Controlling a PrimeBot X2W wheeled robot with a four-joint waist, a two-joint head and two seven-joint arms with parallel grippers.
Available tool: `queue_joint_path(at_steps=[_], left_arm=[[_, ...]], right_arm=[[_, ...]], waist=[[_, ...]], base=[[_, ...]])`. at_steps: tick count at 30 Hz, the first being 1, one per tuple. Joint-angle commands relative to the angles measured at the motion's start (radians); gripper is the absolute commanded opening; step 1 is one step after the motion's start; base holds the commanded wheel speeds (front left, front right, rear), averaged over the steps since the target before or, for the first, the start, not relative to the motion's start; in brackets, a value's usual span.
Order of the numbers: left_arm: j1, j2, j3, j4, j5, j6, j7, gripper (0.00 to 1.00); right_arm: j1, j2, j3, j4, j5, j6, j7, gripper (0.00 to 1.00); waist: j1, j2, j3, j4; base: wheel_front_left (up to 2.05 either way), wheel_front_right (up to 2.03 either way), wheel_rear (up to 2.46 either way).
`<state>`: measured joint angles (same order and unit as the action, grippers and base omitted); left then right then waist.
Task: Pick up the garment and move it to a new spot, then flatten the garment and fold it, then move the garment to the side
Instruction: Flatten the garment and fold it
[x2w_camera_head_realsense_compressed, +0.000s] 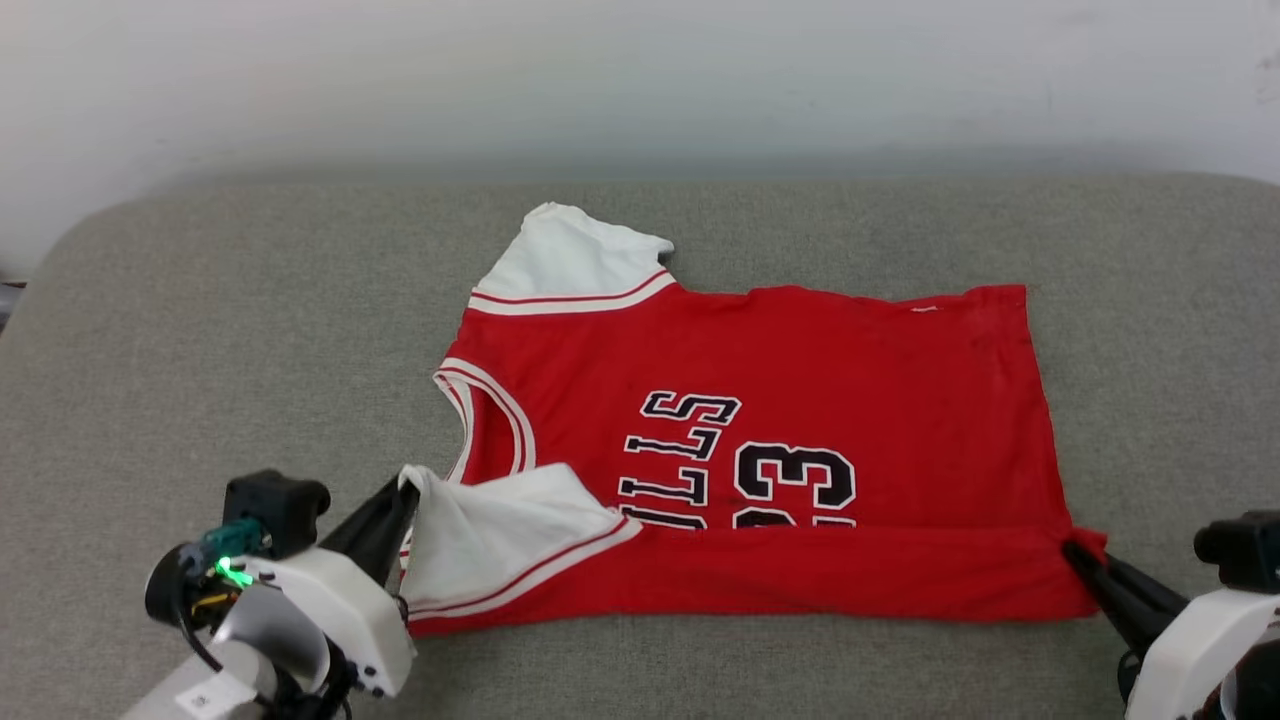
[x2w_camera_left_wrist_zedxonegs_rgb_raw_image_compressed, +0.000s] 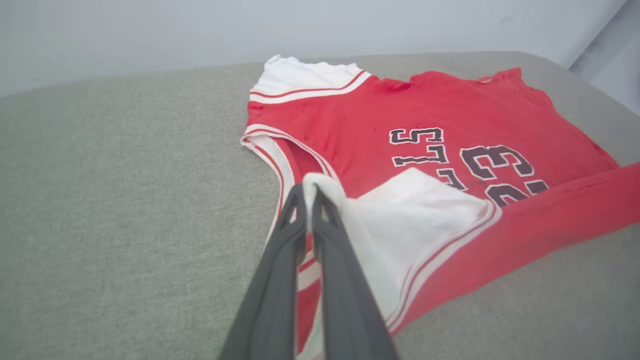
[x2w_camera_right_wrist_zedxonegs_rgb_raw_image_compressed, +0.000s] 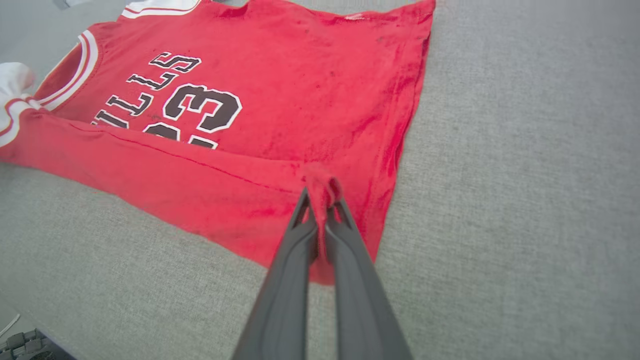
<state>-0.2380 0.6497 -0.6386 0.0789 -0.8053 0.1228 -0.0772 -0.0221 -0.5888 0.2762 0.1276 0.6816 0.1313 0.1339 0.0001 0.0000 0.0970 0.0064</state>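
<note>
Grey cushion (x2w_camera_head_realsense_compressed: 200, 300) bearing garment (x2w_camera_head_realsense_compressed: 850, 380), "LLS" legible; wrist views show left gripper (x2w_camera_left_wrist_zedxonegs_rgb_raw_image_compressed: 307, 192) clamped on white sleeve (x2w_camera_left_wrist_zedxonegs_rgb_raw_image_compressed: 415, 210), right gripper (x2w_camera_right_wrist_zedxonegs_rgb_raw_image_compressed: 322, 200) on red hem (x2w_camera_right_wrist_zedxonegs_rgb_raw_image_compressed: 350, 170).

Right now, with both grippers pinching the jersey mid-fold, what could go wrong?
1. The left gripper holds just the edge of the near white sleeve; it might slip and the fold drop back.
2. The right gripper pinches a small bunch at the hem corner of the garment; uneven pulling could skew the fold.
3. The far sleeve sticks out and may stay unfolded.
</note>
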Motion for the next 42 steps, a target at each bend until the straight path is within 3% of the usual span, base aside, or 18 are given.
queue_joint_path(at_steps=[1,16,30,31,32,33,34,42], left_arm=[[-0.051,-0.008,0.0,0.025,0.013,-0.015,0.006,0.0],[-0.318,-0.085,-0.028,0.303,0.064,-0.125,0.002,0.0],[-0.39,-0.179,-0.08,0.585,0.068,-0.206,-0.05,0.0],[-0.393,-0.183,-0.079,0.599,0.064,-0.208,-0.056,0.29],[-0.399,-0.183,-0.078,0.609,0.069,-0.209,-0.068,1.0],[-0.404,-0.186,-0.076,0.617,0.07,-0.209,-0.079,1.0],[-0.405,-0.19,-0.076,0.623,0.071,-0.21,-0.088,1.0],[-0.432,-0.15,-0.084,0.586,0.088,-0.218,-0.089,1.0]], right_arm=[[-0.04,0.004,0.004,0.007,-0.002,-0.001,0.005,0.0],[-0.262,0.008,0.075,0.136,0.029,-0.001,0.008,0.0],[-0.336,0.031,0.166,0.27,0.058,-0.001,-0.024,0.0],[-0.333,0.031,0.165,0.272,0.064,-0.001,-0.027,0.15],[-0.327,0.029,0.165,0.268,0.071,-0.001,-0.03,0.34],[-0.321,0.026,0.159,0.263,0.074,-0.001,-0.04,0.84],[-0.314,0.022,0.149,0.258,0.076,-0.001,-0.051,1.0],[-0.22,0.009,0.078,0.186,0.066,-0.001,-0.1,1.0]], waist=[[-0.0001,0.0,0.039,-0.014],[-0.0001,0.0,0.186,-0.039],[-0.0001,0.0,0.215,-0.036],[-0.0001,0.0,0.208,-0.034],[-0.0001,0.0,0.2,-0.031],[-0.0001,0.0,0.191,-0.028],[-0.0001,0.0,0.182,-0.024],[-0.0001,0.0,0.11,0.001]], base=[[0.0,0.0,0.0],[0.0,0.0,0.0],[0.0,0.0,0.0],[0.0,0.0,0.0],[0.0,0.0,0.0],[0.0,0.0,0.0],[0.0,0.0,0.0],[0.0,0.0,0.0]])
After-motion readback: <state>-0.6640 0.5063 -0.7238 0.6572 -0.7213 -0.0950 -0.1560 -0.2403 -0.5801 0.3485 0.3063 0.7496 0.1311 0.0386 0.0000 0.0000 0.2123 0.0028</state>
